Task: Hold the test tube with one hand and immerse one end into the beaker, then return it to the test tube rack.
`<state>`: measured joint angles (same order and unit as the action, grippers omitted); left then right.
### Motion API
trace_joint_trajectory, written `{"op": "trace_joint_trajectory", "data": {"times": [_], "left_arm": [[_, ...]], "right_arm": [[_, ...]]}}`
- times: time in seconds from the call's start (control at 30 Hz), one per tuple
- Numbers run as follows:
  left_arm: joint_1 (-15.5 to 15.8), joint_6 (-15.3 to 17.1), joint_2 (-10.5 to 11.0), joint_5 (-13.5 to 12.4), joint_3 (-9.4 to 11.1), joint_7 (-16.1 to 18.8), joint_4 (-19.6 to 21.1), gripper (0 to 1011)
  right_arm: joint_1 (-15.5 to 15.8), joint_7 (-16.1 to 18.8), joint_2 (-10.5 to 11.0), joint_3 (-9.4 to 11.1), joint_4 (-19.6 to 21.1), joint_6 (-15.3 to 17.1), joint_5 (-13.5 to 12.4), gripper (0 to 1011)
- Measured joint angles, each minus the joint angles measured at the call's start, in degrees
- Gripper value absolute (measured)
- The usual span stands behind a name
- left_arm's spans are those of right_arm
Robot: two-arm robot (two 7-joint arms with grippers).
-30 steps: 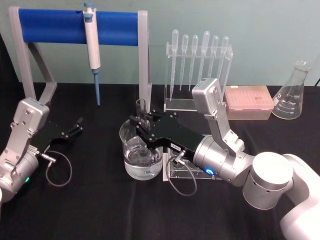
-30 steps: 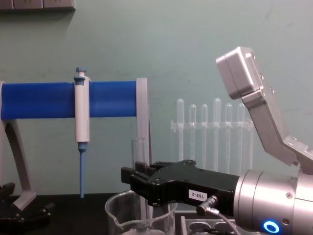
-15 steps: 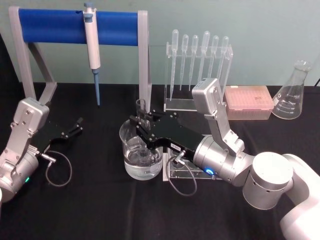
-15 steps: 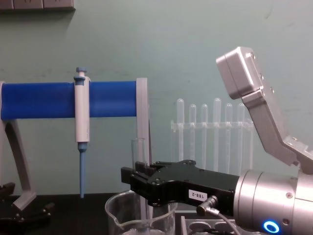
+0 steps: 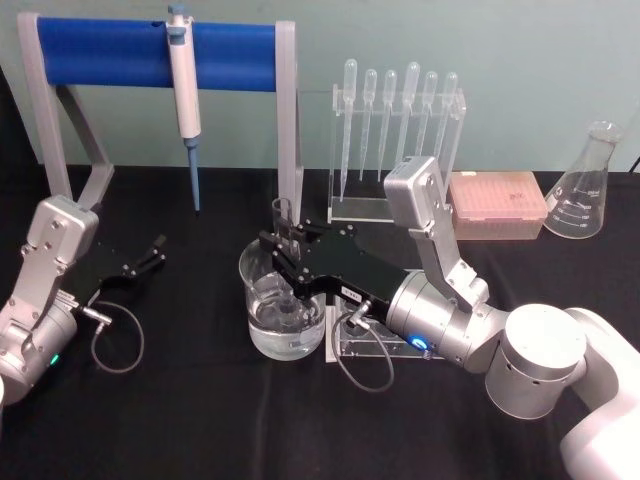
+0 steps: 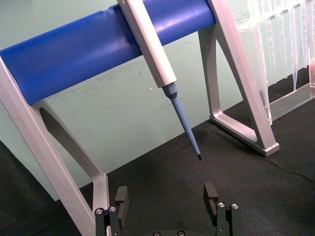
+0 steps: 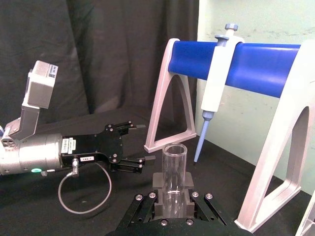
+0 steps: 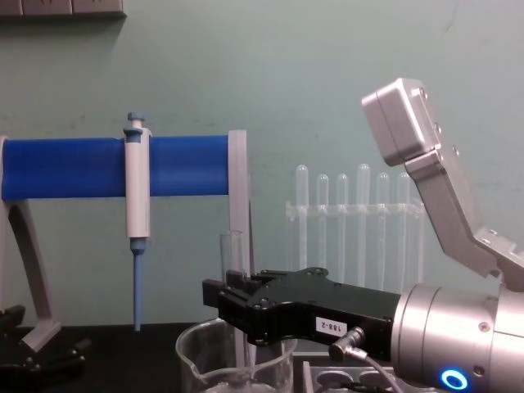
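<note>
The test tube [image 5: 283, 214] stands upright, clamped just below its open rim between the fingers of the right gripper [image 5: 281, 250]. Its lower part reaches down inside the beaker [image 5: 260, 330], which holds clear liquid; whether the tip is under the surface I cannot tell. In the chest view the tube [image 8: 232, 252] rises above the black gripper [image 8: 238, 280], whose small white label [image 8: 329, 325] seems to read "188-2". A clear test tube rack [image 5: 368, 347] lies on the black table [image 5: 200, 420] just beside the beaker, under the right arm. The left gripper [image 5: 154, 250] rests well apart to the left, fingers spread wide and holding nothing. Behind hang a white-and-blue micropipette [image 5: 183, 90] on a blue bar [image 5: 110, 52], then plastic pipettes [image 5: 398, 100], a pink tip box [image 5: 497, 205] and a flask [image 5: 585, 190] whose printed marks are too small to read.
</note>
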<state>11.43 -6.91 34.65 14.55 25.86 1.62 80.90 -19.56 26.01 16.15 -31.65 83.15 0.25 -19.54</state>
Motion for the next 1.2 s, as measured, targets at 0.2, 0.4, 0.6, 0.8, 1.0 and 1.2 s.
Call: {"op": "trace_joint_trajectory", "data": {"times": [0.2, 0.4, 0.6, 0.8, 1.0, 1.2], "left_arm": [[0.0, 0.0, 0.0, 0.0, 0.0, 0.0, 0.0, 1000], [0.0, 0.0, 0.0, 0.0, 0.0, 0.0, 0.0, 1000], [0.0, 0.0, 0.0, 0.0, 0.0, 0.0, 0.0, 1000], [0.0, 0.0, 0.0, 0.0, 0.0, 0.0, 0.0, 1000], [0.0, 0.0, 0.0, 0.0, 0.0, 0.0, 0.0, 1000], [0.0, 0.0, 0.0, 0.0, 0.0, 0.0, 0.0, 1000]], "right_arm": [[0.0, 0.0, 0.0, 0.0, 0.0, 0.0, 0.0, 224], [0.0, 0.0, 0.0, 0.0, 0.0, 0.0, 0.0, 225], [0.0, 0.0, 0.0, 0.0, 0.0, 0.0, 0.0, 225], [0.0, 0.0, 0.0, 0.0, 0.0, 0.0, 0.0, 225], [0.0, 0.0, 0.0, 0.0, 0.0, 0.0, 0.0, 224], [0.0, 0.0, 0.0, 0.0, 0.0, 0.0, 0.0, 225]]}}
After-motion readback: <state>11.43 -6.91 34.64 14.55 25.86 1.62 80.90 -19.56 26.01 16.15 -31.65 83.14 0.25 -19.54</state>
